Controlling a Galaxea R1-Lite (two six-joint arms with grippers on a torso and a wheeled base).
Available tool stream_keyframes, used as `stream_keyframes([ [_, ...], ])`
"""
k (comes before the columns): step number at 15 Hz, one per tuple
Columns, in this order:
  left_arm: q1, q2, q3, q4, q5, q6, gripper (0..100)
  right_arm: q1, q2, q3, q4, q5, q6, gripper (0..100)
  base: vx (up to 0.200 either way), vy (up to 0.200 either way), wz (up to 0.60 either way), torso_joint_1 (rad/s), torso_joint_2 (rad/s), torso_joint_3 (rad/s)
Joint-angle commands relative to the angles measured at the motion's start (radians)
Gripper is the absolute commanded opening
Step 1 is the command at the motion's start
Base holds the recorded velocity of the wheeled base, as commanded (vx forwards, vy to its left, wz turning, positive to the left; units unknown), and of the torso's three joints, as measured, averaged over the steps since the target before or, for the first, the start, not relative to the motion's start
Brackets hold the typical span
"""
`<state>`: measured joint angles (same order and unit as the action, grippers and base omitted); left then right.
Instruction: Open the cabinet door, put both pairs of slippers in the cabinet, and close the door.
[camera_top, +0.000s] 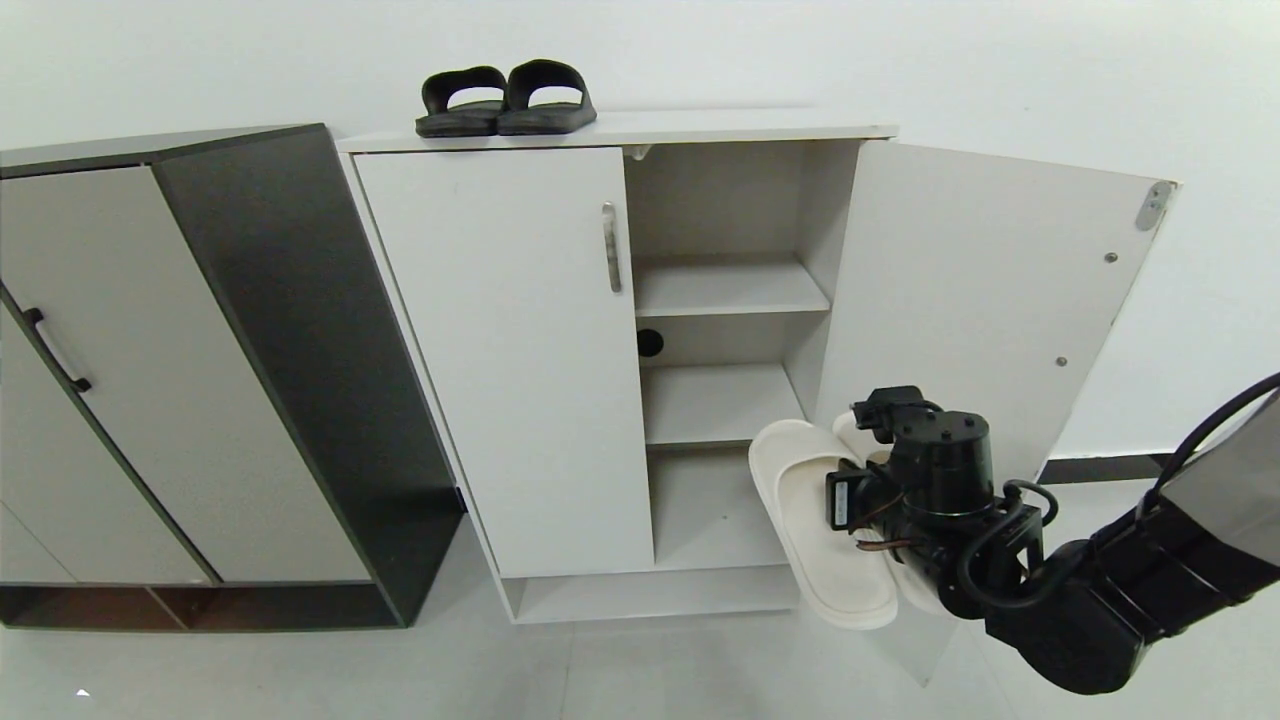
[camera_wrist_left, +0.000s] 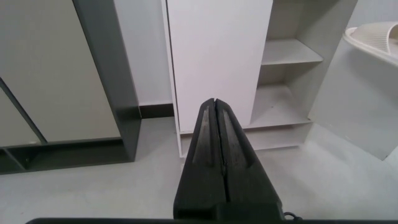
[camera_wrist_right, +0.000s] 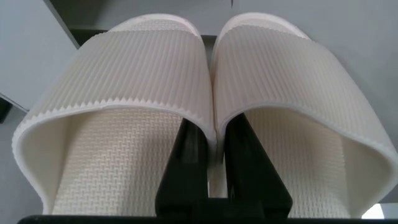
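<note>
White ribbed rubber slippers (camera_top: 820, 530), both of the pair, are clamped in the right pincer (camera_wrist_right: 214, 149), one finger inside each, just in front of the white two-door cabinet (camera_top: 500, 350), at its lower bay. Right door (camera_top: 980, 290) is open, so step one is done. Black slide slippers (camera_top: 505, 100) sit on the cabinet top, not yet picked. Left pincer (camera_wrist_left: 215, 109) is closed and empty. Remaining: shelve white pair, then black pair, close door.

Cabinet (camera_top: 520, 400) at centre frame, a neighbouring cabinet (camera_top: 150, 380) just beside it at frame left, its open door (camera_top: 980, 300) swung out toward the right. First pair of slippers (camera_top: 505, 100) on the cabinet top, upper centre. Second pair of slippers (camera_top: 815, 520) lower right of centre, before the open compartment, in the right gripper (camera_wrist_right: 214, 180) jaws.
</note>
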<state>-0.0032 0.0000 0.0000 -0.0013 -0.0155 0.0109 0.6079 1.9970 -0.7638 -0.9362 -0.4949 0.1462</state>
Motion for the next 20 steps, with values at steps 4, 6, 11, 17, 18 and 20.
stream_keyframes([
  [4, 0.0, 0.002, 0.0, 0.0, -0.001, 0.0, 0, 0.139, -0.018, -0.017, -0.019, 0.002, 0.003, 0, 0.0, 0.0, 0.0, 0.0, 0.0, 0.0],
  [6, 0.0, 0.002, 0.0, 0.0, -0.001, -0.002, 0, 0.156, 0.046, -0.066, -0.024, -0.01, 0.01, 0, 0.0, 0.0, 0.0, 0.0, 0.0, 0.0],
  [11, 0.0, 0.002, 0.0, 0.0, -0.001, -0.002, 0, 0.142, 0.198, -0.196, -0.016, -0.04, 0.041, 0, 0.0, 0.0, 0.0, 0.0, 0.0, 0.0],
  [17, 0.0, 0.002, 0.0, 0.0, -0.003, -0.002, 0, 0.124, 0.24, -0.221, -0.013, -0.065, 0.046, 0, 0.0, 0.0, 0.0, -0.001, 0.0, -0.045],
  [18, 0.0, 0.002, 0.0, 0.0, -0.003, -0.002, 0, 0.124, 0.247, -0.227, -0.013, -0.079, 0.044, 0, 0.0, 0.0, 0.0, 0.012, 0.0, -0.173],
  [20, 0.0, 0.002, 0.0, 0.0, -0.003, -0.002, 0, 0.124, 0.272, -0.246, -0.015, -0.108, 0.044, 0, 0.0, 0.0, 0.0, 0.002, 0.0, -0.198],
])
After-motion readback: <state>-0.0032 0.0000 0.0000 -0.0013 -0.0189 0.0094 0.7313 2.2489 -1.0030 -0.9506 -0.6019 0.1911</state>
